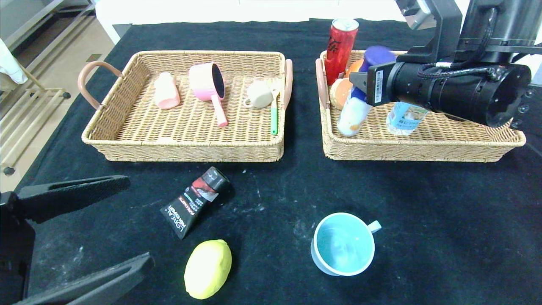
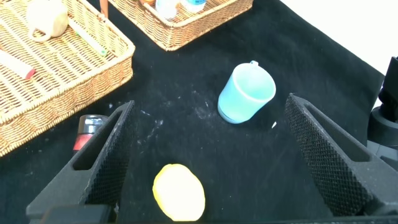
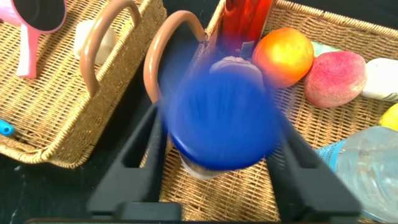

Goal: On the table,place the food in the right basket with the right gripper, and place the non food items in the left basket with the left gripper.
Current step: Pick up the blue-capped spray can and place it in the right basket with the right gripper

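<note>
Food canister (image 1: 355, 106) with a blue lid (image 3: 217, 118) sits between the fingers of the right tool (image 3: 217, 155), tilted over the right basket (image 1: 423, 148). The fingers flank it with slight gaps, so I cannot tell whether they grip it. Just beyond this tool stand a red can (image 1: 341, 48) and an orange (image 3: 283, 56), with a water bottle (image 1: 405, 118) beside it in the same basket. The left tool (image 2: 205, 149) hovers high over the black worktop (image 1: 423, 220), fingers spread wide and holding nothing. A yellow lemon (image 1: 208, 274) lies just ahead of it, a black tube (image 1: 195, 200) to its side, and a blue cup (image 1: 344, 249) farther off. The left basket (image 1: 186, 148) holds a pink saucepan (image 1: 208, 84).
</note>
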`<state>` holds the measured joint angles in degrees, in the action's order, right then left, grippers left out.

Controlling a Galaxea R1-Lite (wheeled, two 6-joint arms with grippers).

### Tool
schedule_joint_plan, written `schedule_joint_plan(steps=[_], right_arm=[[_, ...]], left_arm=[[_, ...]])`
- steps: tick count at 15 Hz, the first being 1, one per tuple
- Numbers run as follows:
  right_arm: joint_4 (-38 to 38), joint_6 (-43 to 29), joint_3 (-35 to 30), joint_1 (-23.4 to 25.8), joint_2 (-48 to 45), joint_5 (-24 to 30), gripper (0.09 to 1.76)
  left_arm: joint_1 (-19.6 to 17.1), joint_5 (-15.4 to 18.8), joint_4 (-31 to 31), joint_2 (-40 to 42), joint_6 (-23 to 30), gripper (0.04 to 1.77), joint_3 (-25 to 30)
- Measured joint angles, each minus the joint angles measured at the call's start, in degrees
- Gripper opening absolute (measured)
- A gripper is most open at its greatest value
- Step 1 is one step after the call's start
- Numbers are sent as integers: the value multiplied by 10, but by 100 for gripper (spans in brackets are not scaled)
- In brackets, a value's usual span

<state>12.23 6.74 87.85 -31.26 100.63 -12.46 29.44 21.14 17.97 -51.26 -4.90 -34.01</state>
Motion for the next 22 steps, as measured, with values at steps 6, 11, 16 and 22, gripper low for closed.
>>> schedule_joint_plan(steps=[6, 11, 16, 22], right_arm=[[-37, -1, -13, -6, -22, -4, 141], [-116, -2, -56, -37, -90, -30, 155], [-215, -12, -94, -56, -163, -30, 163], [-360, -114, -105, -103, -220, -31, 167]], left_arm=[[0, 0, 0, -2, 0, 172, 1], [0, 0, 0, -5, 0, 172, 2], [0, 0, 0, -5, 0, 172, 1], [0, 0, -1, -6, 0, 172, 1]])
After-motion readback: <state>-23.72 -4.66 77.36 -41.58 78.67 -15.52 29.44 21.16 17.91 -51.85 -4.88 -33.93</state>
